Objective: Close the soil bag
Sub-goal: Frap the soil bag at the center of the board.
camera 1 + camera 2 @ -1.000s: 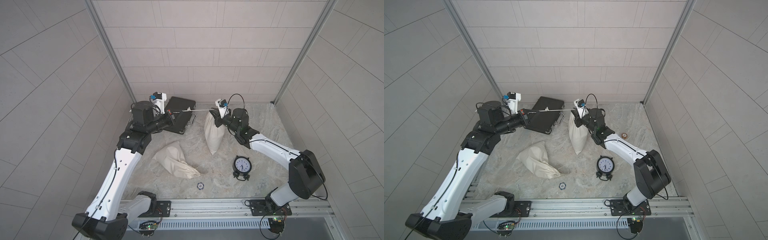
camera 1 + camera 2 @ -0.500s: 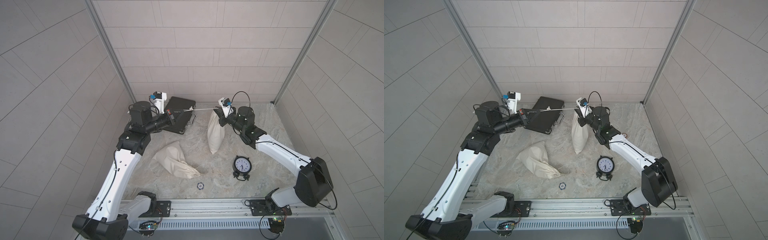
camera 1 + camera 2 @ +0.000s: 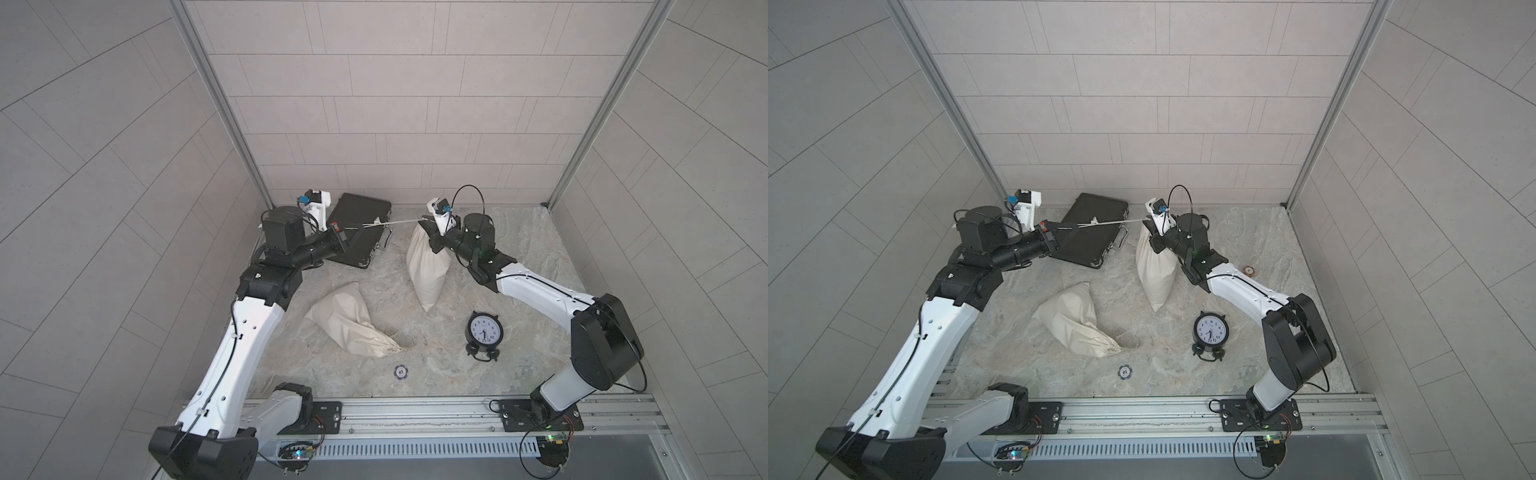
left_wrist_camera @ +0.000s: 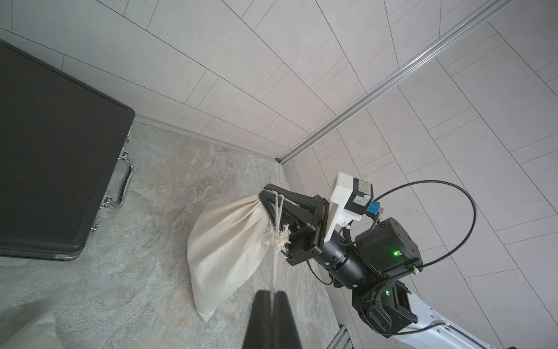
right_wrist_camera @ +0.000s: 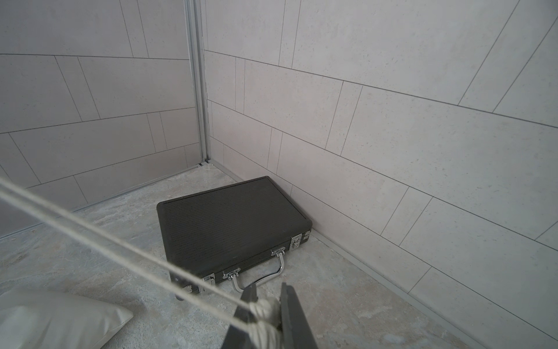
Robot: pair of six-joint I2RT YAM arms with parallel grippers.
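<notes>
soil bag (image 3: 428, 266) neck clamped, drawstring (image 3: 390, 223) taut

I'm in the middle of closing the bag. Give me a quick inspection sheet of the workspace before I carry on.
Surface: stone-look tabletop, nothing spilled seen.
Job's things: soil bag upright, neck gathered; drawstring taut between the grippers; second bag lying on its side, free of both grippers.
Clutter: black case by the back wall, alarm clock, poker chip, all apart from the held bag.
Grippers: left gripper shut on the drawstring; right gripper shut on the soil bag's neck.
Cables: black cable looping above the right wrist, clear of the drawstring.
Surroundings: tiled walls on three sides, metal rail along the front.
</notes>
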